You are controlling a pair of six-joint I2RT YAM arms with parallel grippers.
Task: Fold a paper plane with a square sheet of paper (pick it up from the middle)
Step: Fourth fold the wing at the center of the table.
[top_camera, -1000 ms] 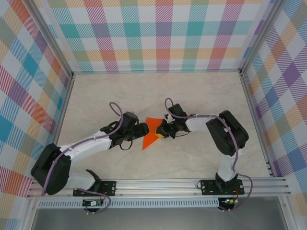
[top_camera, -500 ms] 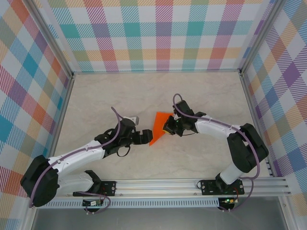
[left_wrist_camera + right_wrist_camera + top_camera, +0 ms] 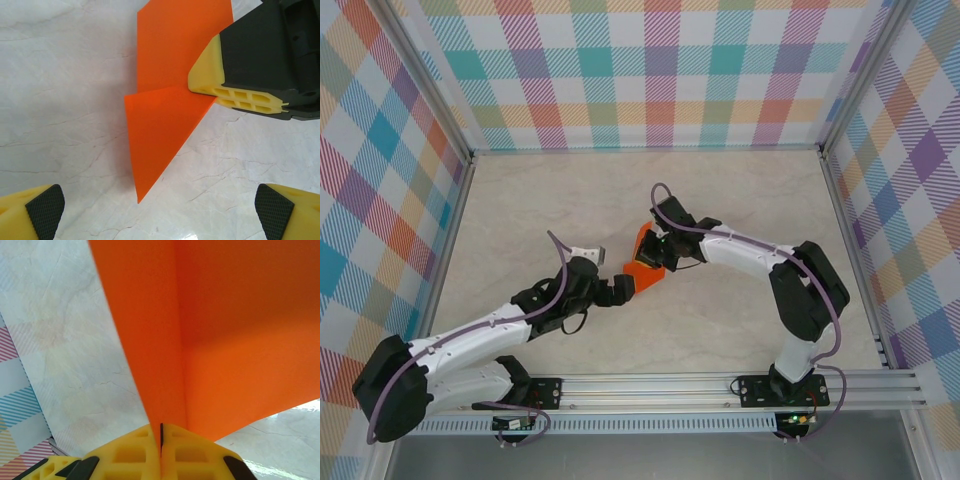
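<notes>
At mid counter (image 3: 740, 200), right hand (image 3: 161, 439) pinched shut on creased orange sheet (image 3: 165, 125), one flap standing up. Left hand (image 3: 160, 205) wide open, empty, just short of sheet's point. I judge mid-fold; next I need left hand pinning point before creasing.

Your orange sheet of paper (image 3: 167, 95), creased to a pointed wedge: one edge pinched in the right gripper (image 3: 161, 432)'s closed jaws, tip just ahead of the left gripper (image 3: 160, 212)'s spread jaws, touching neither.
</notes>
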